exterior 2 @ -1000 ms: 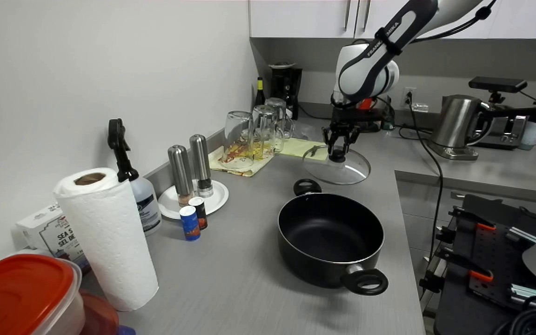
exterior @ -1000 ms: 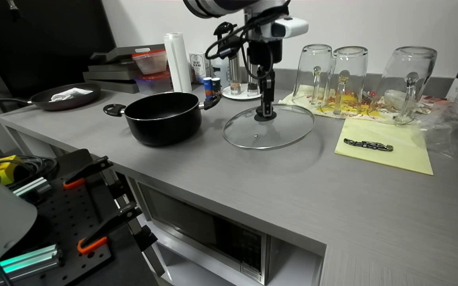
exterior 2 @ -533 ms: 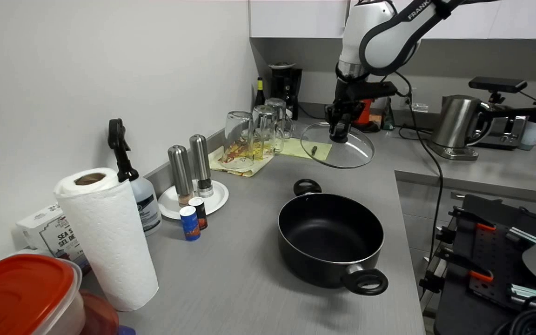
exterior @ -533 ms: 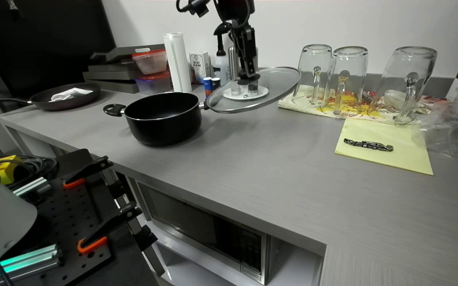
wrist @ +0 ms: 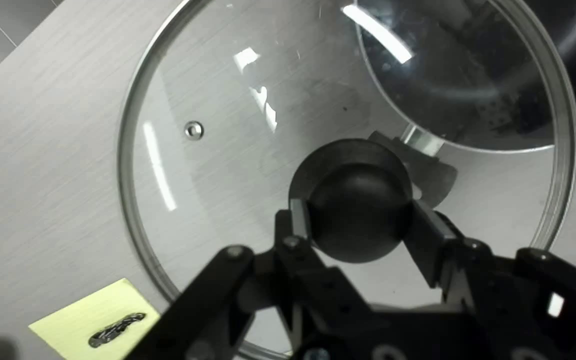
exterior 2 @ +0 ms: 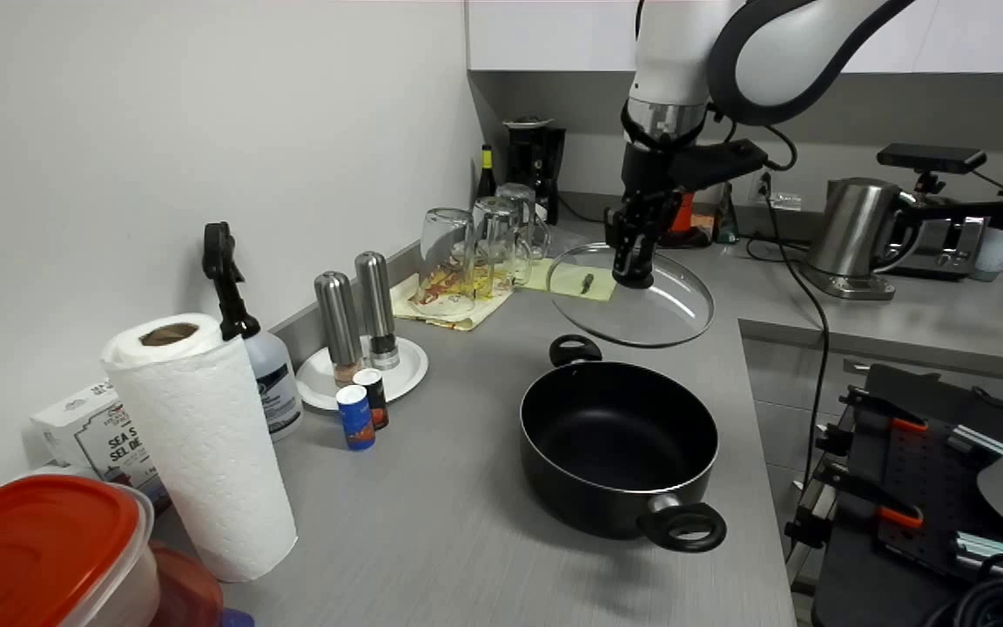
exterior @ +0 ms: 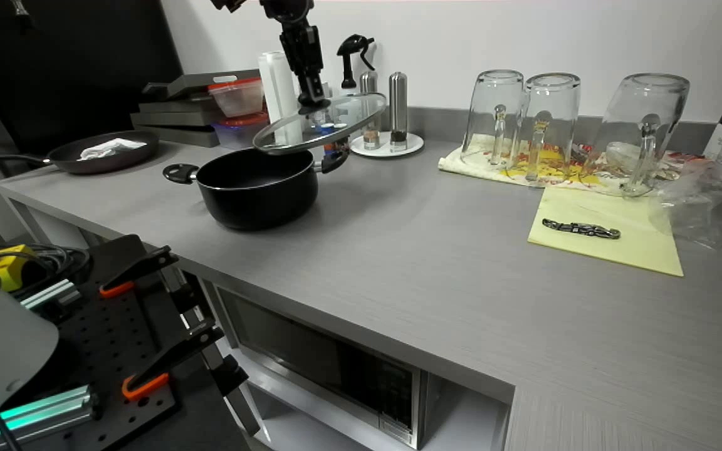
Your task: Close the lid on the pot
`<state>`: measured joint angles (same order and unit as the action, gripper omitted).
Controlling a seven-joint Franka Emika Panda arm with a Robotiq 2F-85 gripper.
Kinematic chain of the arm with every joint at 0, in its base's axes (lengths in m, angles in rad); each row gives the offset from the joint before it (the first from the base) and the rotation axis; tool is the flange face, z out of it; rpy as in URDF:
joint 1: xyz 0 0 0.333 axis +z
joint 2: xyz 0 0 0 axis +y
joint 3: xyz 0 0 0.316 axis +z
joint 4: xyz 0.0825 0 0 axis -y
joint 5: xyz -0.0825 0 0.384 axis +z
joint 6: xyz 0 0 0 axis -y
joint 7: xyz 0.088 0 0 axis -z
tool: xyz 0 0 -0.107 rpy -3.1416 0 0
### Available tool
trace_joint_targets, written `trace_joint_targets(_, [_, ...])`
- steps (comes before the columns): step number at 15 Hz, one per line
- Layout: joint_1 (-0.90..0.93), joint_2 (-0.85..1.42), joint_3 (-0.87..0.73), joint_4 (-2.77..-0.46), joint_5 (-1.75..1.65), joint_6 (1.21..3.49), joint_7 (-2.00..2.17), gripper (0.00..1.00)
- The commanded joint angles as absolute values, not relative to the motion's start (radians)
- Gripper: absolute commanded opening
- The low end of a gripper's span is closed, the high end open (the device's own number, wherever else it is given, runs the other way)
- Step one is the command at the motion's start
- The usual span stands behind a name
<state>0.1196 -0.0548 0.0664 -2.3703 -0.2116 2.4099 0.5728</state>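
Note:
My gripper (exterior: 314, 99) is shut on the black centre knob of the clear-glass lid (exterior: 351, 119), holding it in the air. The lid is tilted, its left side lower in that exterior view, where it overlaps the pot's right rim. The wide black pot (exterior: 257, 203) stands uncovered on the counter. In an exterior view, the lid (exterior 2: 676, 305) hangs beyond the pot's (exterior 2: 619, 435) far handle, with the gripper (exterior 2: 634, 268) above it. In the wrist view, both fingers (wrist: 358, 210) press the knob's sides; the pot's edge and a handle show through the glass lid (wrist: 233, 170).
Steel shakers on a small plate (exterior 2: 410, 376), small canisters (exterior 2: 355, 418) and a paper towel roll (exterior 2: 205, 470) stand along the wall. Upturned glass mugs (exterior: 543, 119) stand on a cloth. A yellow sheet (exterior: 630, 250) holds a dark metal item. A frying pan (exterior: 107, 160) lies beyond the pot.
The lid was down on the counter with the gripper at its knob. It has been lifted, tilted and carried toward the pot, leftward in an exterior view.

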Motion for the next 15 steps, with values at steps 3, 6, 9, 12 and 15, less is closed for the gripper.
trace_joint_targets(3, [0.159, -0.069, 0.169, -2.407, -0.225, 2.394, 0.577, 0.25])
trace_joint_targets(6, [0.181, -0.047, 0.204, -2.411, -0.225, 2.395, 0.578, 0.25])
trace_joint_targets(9, [0.200, -0.025, 0.226, -2.415, -0.221, 2.402, 0.569, 0.25])
trace_joint_targets(12, [0.217, 0.004, 0.236, -2.410, -0.215, 2.410, 0.561, 0.25])
trace_joint_targets(15, [0.234, 0.028, 0.242, -2.406, -0.215, 2.418, 0.556, 0.25])
